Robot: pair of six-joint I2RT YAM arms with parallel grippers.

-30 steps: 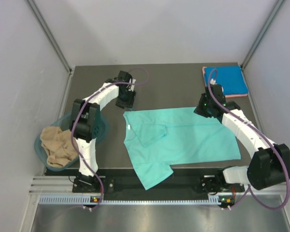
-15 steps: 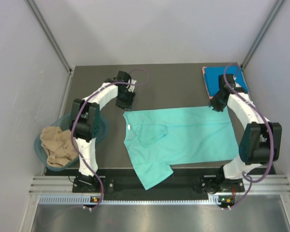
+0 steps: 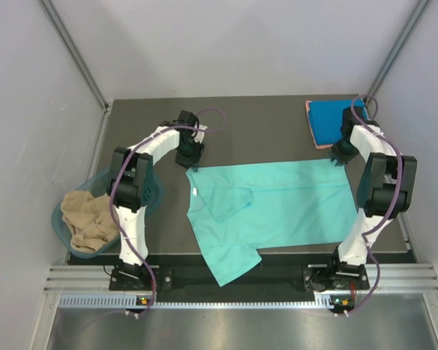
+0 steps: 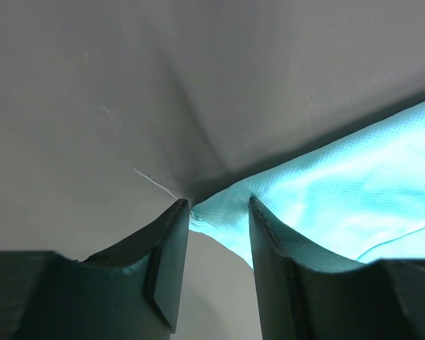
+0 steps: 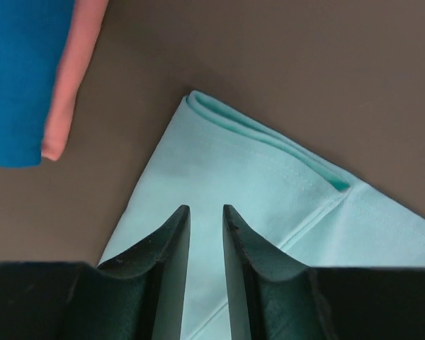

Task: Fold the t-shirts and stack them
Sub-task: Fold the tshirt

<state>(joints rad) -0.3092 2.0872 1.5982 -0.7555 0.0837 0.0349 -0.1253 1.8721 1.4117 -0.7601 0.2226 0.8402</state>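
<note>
A teal-green t-shirt (image 3: pixel 277 208) lies spread flat mid-table, its white neck label (image 3: pixel 195 192) at the left and one sleeve folded inward. My left gripper (image 3: pixel 189 158) is at its far left corner. In the left wrist view the gripper (image 4: pixel 216 207) is open, with the cloth corner (image 4: pixel 227 212) lying between the fingertips. My right gripper (image 3: pixel 341 156) is at the far right corner. In the right wrist view it (image 5: pixel 205 209) hovers over the doubled cloth corner (image 5: pixel 255 177), jaws a little apart and empty. A folded blue shirt (image 3: pixel 336 122) lies on a pink one (image 5: pixel 74 78).
A translucent teal tub (image 3: pixel 64 198) at the left table edge holds a crumpled tan shirt (image 3: pixel 87 220). The blue and pink stack sits in the far right corner, close to my right gripper. The shirt's near sleeve hangs over the table's front edge (image 3: pixel 230 271).
My right gripper moved right and slightly away, and the shirt stayed spread flat. The left gripper stayed at the far left corner.
</note>
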